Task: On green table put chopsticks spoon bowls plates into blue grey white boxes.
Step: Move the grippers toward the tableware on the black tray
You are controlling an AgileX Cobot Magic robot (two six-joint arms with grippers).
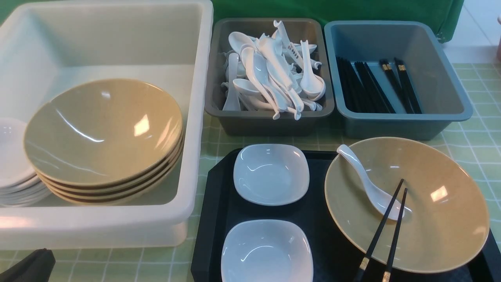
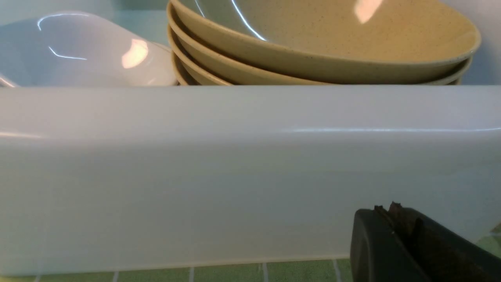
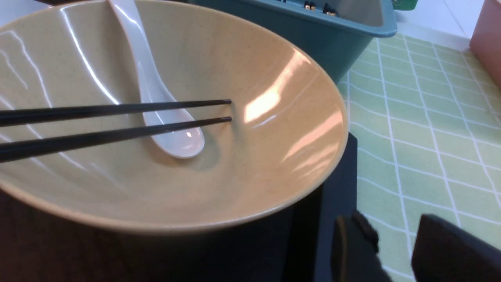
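Observation:
A tan bowl (image 1: pixel 407 203) sits on the black tray, holding a white spoon (image 1: pixel 370 188) and black chopsticks (image 1: pixel 385 231) that lean over its near rim. Two white dishes (image 1: pixel 271 174) (image 1: pixel 267 250) lie on the tray's left side. In the right wrist view my right gripper (image 3: pixel 393 221) is open and empty, well above the green table (image 3: pixel 430 117) just outside the tray's edge, near the bowl (image 3: pixel 235 164). My left gripper (image 2: pixel 386 206) is shut and empty, close to the white tub's outer wall (image 2: pixel 235 176); it also shows in the front view (image 1: pixel 29 266).
The white tub (image 1: pixel 195 117) holds a stack of tan bowls (image 1: pixel 103 133) and white dishes (image 1: pixel 11 156). The dark grey bin (image 1: pixel 270 121) holds several white spoons. The blue-grey bin (image 1: pixel 450 98) holds several black chopsticks. The black tray (image 1: pixel 213 219) lies in front of them.

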